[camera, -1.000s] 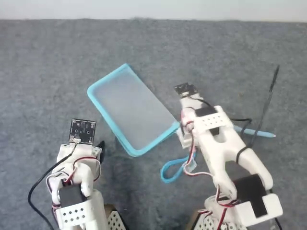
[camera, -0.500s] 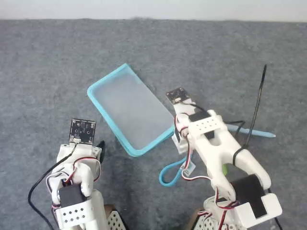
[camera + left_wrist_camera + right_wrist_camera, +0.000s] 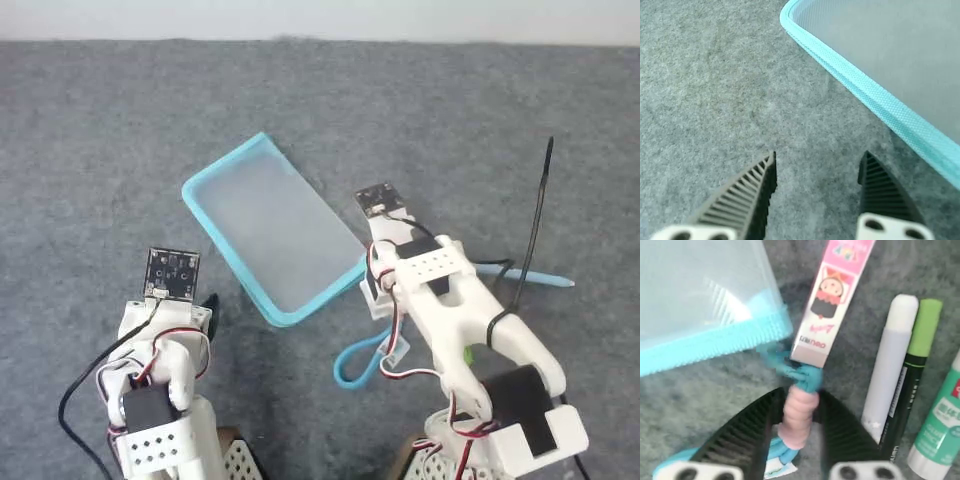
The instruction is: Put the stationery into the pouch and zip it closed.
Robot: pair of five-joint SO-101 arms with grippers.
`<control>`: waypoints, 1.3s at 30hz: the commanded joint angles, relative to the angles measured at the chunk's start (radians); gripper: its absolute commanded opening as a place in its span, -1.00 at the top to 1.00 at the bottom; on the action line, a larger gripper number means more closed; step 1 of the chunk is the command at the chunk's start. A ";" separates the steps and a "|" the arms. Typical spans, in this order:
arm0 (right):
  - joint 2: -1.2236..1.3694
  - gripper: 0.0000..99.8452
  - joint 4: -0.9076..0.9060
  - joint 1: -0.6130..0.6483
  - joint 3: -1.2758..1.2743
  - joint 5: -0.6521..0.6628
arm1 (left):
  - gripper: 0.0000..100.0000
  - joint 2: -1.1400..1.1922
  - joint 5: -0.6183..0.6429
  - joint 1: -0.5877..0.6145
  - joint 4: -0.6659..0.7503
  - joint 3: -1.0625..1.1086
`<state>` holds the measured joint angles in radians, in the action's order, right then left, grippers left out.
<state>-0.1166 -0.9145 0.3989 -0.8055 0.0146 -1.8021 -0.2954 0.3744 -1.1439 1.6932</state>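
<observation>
"Since every piece of stationery lies out on the table (image 3: 120, 120), I judge the task barely begun. Nothing shows inside the pouch (image 3: 275, 230), so all the loading is left, and the zipping comes after that."

"What can you make out lying loose?"

"On my right wrist view, a pink box (image 3: 832, 295) sits just beside the pouch's corner. Past it lie a white pen (image 3: 887, 365) and a green marker (image 3: 912, 375), side by side and touching, with a glue stick (image 3: 940, 425) near them. From above, a blue pen (image 3: 535, 276) lies on the outer side of my right arm, well apart from the pouch."

"And your pincers?"

"My right pincer (image 3: 800, 395) is drawn in narrow on the pink pull (image 3: 797, 420), which sits between the jaws. A blue cord (image 3: 802, 375) ties that pull to the pouch's corner. The near end of the pink box lies just beyond the jaw tips. I can't tell whether it touches the cord. My left pincer (image 3: 820, 156) stands wide and holds nothing. It's low over bare table, and the pouch's turquoise edge runs just ahead of its tips, apart from them."

"Is the zip open?"

"I can't tell from these views. My guess is that the hold on the pull is for working the zip."
</observation>
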 commanded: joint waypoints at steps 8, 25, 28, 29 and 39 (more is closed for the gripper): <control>-0.257 0.99 -0.110 -0.085 0.055 0.137 | 0.49 -0.015 -0.006 -0.003 0.129 -0.059; -0.736 0.99 -0.490 -0.084 0.361 0.172 | 0.49 0.594 0.296 -0.353 0.149 -0.605; -0.665 0.99 -0.516 -0.084 0.476 0.172 | 0.49 0.717 0.293 -0.482 0.232 -0.558; -0.638 0.99 -0.526 -0.084 0.525 0.172 | 0.49 0.749 0.282 -0.508 0.267 -0.533; -0.348 0.99 -0.797 0.137 1.088 0.161 | 0.49 0.999 0.325 -0.729 0.496 -0.464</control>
<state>-0.4818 -1.6233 0.4373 0.1089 0.1834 -0.8370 -0.0023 -0.3023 -0.7096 1.2605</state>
